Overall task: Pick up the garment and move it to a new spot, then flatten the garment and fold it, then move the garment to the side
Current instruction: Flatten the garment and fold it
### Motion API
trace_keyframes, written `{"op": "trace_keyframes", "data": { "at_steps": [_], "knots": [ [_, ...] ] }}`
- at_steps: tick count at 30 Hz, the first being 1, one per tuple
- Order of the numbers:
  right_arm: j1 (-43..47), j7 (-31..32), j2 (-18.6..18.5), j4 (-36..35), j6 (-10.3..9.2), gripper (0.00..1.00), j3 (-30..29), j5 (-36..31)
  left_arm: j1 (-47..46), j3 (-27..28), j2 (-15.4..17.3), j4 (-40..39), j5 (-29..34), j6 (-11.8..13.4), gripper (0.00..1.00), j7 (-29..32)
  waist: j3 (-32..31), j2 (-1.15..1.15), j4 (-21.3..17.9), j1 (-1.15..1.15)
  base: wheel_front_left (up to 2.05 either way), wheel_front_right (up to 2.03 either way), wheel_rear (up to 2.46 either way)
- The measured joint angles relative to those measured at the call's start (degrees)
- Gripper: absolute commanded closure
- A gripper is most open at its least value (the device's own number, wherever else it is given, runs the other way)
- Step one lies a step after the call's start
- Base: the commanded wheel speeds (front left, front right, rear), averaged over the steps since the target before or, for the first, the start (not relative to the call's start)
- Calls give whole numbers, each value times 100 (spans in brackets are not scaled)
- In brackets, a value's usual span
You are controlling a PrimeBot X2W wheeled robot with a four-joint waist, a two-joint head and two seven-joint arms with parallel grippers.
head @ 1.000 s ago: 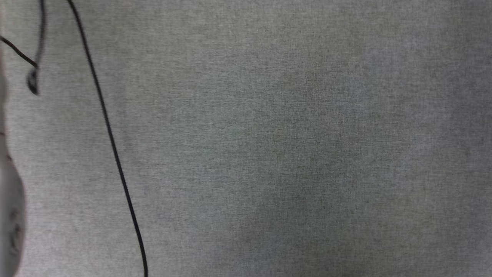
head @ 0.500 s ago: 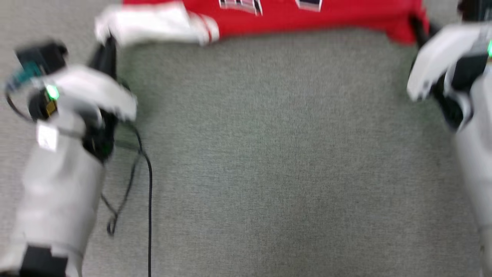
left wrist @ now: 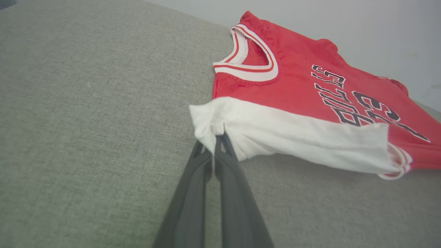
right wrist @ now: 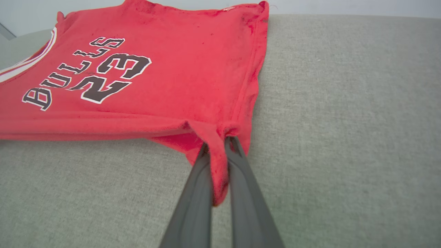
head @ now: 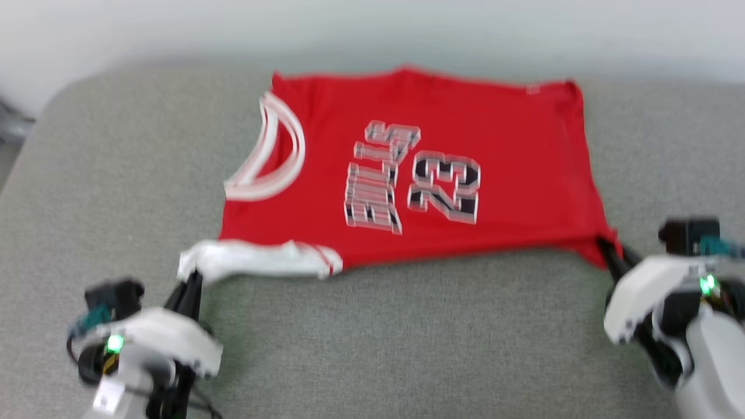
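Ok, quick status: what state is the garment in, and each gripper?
garment: spread lettering-up on the grey fabric surface, near edge pinched at both ends.
left gripper: shut on the garment's white sleeve.
right gripper: shut on the garment's red hem corner.

The head camera looks forward and down across the grey surface from above. Both wrist cameras sit low, close to it, facing the garment, which all three views share.
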Motion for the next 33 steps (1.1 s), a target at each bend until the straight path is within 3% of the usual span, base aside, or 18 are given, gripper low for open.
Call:
{"op": "trace_keyframes", "data": {
  "at_steps": [10,17,25,33],
  "knots": [
    [2254,672,224,-1733,1,100,-690,-307,2147,164,277,-2019,-333,999,100,689,-842,0,76,0,0,0,0],
    [3449,1336,503,-2785,1,100,-1065,-455,3238,292,493,-3234,-534,1544,100,1129,-1101,0,199,0,0,0,0],
    [3891,1675,793,-3352,0,100,-1328,-641,3411,309,687,-3916,-526,1707,100,1370,-1110,0,240,2,0,0,0],
    [3346,1942,732,-3563,-1,100,-1233,-831,2360,159,669,-3894,-292,1546,100,1361,-789,0,130,2,0,0,0]
  ]
}}
